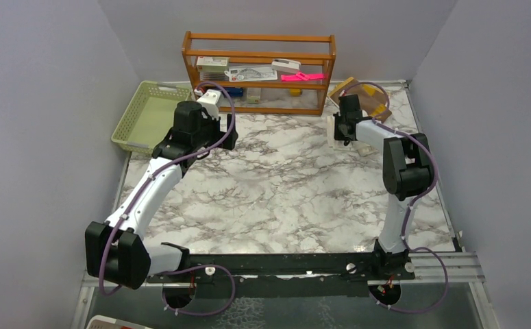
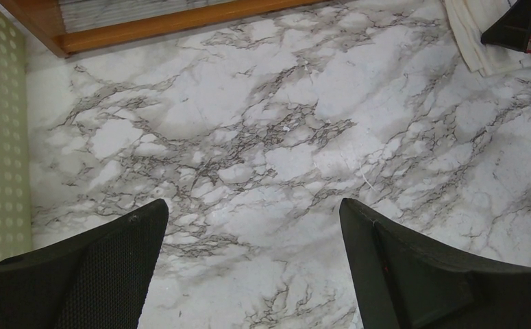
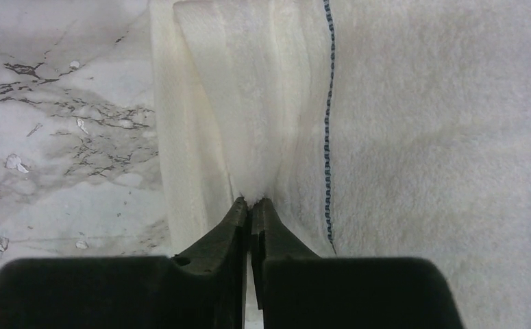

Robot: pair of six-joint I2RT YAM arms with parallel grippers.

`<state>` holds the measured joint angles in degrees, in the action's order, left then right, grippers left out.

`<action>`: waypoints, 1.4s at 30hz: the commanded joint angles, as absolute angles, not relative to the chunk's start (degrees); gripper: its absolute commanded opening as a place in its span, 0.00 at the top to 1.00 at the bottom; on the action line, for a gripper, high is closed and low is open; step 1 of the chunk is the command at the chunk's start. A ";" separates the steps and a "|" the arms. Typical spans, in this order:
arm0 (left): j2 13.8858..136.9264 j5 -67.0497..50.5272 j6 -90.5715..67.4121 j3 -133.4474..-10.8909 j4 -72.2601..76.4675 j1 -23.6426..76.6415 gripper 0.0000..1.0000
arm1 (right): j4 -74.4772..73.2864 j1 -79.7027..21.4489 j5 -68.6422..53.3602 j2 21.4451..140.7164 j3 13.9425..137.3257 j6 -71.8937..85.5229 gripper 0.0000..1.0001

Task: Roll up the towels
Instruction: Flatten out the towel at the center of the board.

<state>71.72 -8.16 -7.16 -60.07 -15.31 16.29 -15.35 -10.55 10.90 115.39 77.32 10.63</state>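
Note:
A cream-white towel (image 3: 420,137) with a blue stitched line lies folded on the marble table (image 3: 57,171) at the back right. My right gripper (image 3: 251,200) is shut on a raised pinch of its folded left edge. From above, that gripper (image 1: 338,130) sits low over the cream-white towel (image 1: 330,127). The brown towel with yellow trim (image 1: 371,97) lies just behind it, by the rack. My left gripper (image 2: 252,205) hangs open over bare marble with nothing between its fingers; in the top view the left gripper (image 1: 216,133) is at the back left. A corner of the cream-white towel (image 2: 482,51) shows in the left wrist view.
A wooden rack (image 1: 259,72) with small items stands at the back centre. A pale green basket (image 1: 146,116) sits at the back left, next to the left arm. Grey walls close in the table on three sides.

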 commanded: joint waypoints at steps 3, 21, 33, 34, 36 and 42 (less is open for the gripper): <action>73.17 -8.57 -8.42 -65.28 -17.63 15.34 0.01 | -18.36 -10.72 8.05 111.31 76.80 12.22 0.99; 88.90 -15.01 -24.23 -77.43 -8.39 15.39 0.01 | -20.72 -20.22 -10.33 94.00 84.56 20.45 0.99; 69.76 -28.73 -26.84 -60.33 7.72 17.93 0.01 | -27.18 -28.98 -20.23 92.83 105.80 18.24 0.99; 68.65 -28.24 -26.66 -59.36 7.21 18.03 0.01 | -27.50 -29.00 -21.34 93.95 107.26 18.20 0.99; 67.17 -26.64 -25.56 -57.43 6.27 18.08 0.01 | -28.17 -29.16 -23.24 95.32 109.50 18.44 0.99; 68.02 -23.19 -23.13 -56.26 5.27 18.10 0.01 | -29.34 -29.44 -25.10 95.06 110.03 18.30 0.99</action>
